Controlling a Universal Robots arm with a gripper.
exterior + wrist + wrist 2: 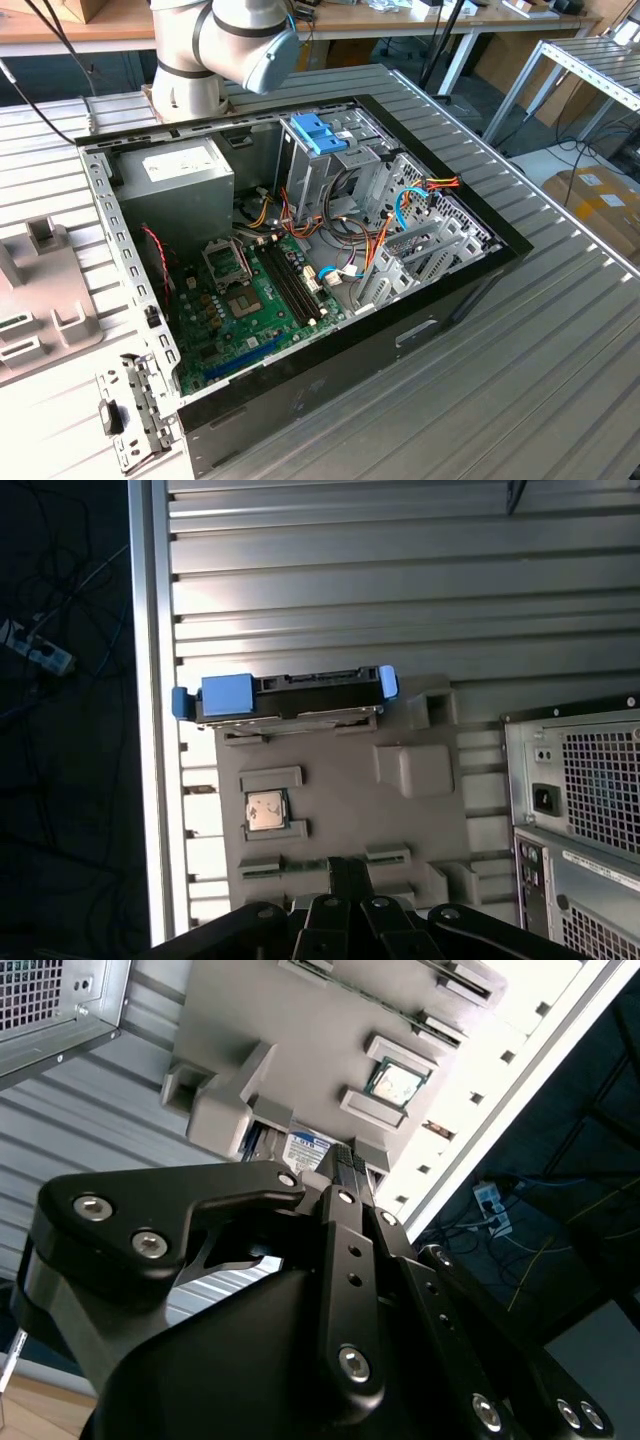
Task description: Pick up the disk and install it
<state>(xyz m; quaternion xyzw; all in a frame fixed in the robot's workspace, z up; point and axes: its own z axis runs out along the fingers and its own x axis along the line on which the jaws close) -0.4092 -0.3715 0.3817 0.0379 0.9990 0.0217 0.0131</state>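
Blue plastic frames one flat dark disk [290,695], which ends in a squared tab. It lies along one edge of a single grey moulded fixture [340,810] on the ribbed aluminium table [350,580]. One square metal-capped processor [265,810] sits in a pocket nearby. In the exterior view the fixture lies at nine o'clock from the open computer case [330,390]. The black claw [345,865] hangs over the fixture with its fingers pressed together, gripping nothing, clear of the disk.
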